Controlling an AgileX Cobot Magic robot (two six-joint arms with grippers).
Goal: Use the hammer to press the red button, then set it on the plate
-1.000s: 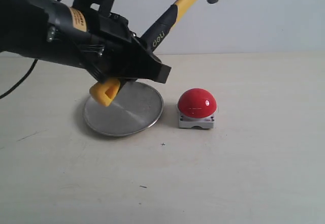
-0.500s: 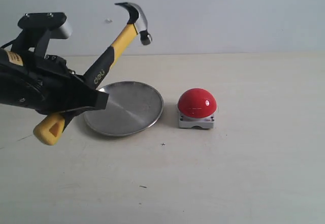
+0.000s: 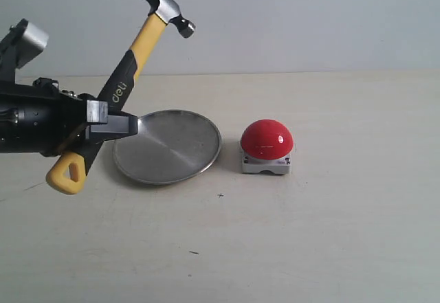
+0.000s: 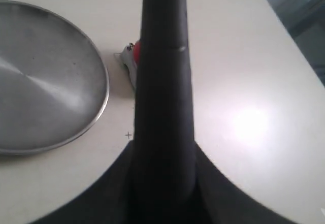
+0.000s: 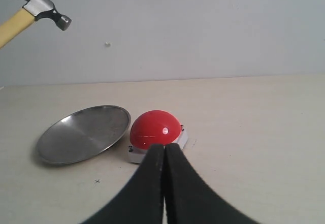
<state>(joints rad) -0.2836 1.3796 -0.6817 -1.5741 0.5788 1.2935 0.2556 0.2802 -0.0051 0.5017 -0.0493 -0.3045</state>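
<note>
My left gripper (image 3: 113,126) is shut on the black grip of the hammer (image 3: 141,45). It holds the hammer tilted, with the dark head (image 3: 159,4) high and the yellow loop (image 3: 67,176) low, left of the plate (image 3: 167,145). The red button (image 3: 267,140) sits on its grey base just right of the plate. In the left wrist view the handle (image 4: 165,82) fills the middle and hides most of the red button (image 4: 134,51) beside the plate (image 4: 40,76). My right gripper (image 5: 164,149) is shut and empty, high over the table and well away from the red button (image 5: 155,128).
A pale tabletop (image 3: 330,234) carries everything, and a plain light wall (image 3: 309,21) stands behind it. In the right wrist view the plate (image 5: 84,132) lies left of the button and the hammer head (image 5: 38,3) hangs above it. My right arm is outside the exterior view.
My left arm has drawn back to the left, off the plate, carrying the hammer. The hammer head has swung left, and the yellow loop has moved from over the plate to its left.
</note>
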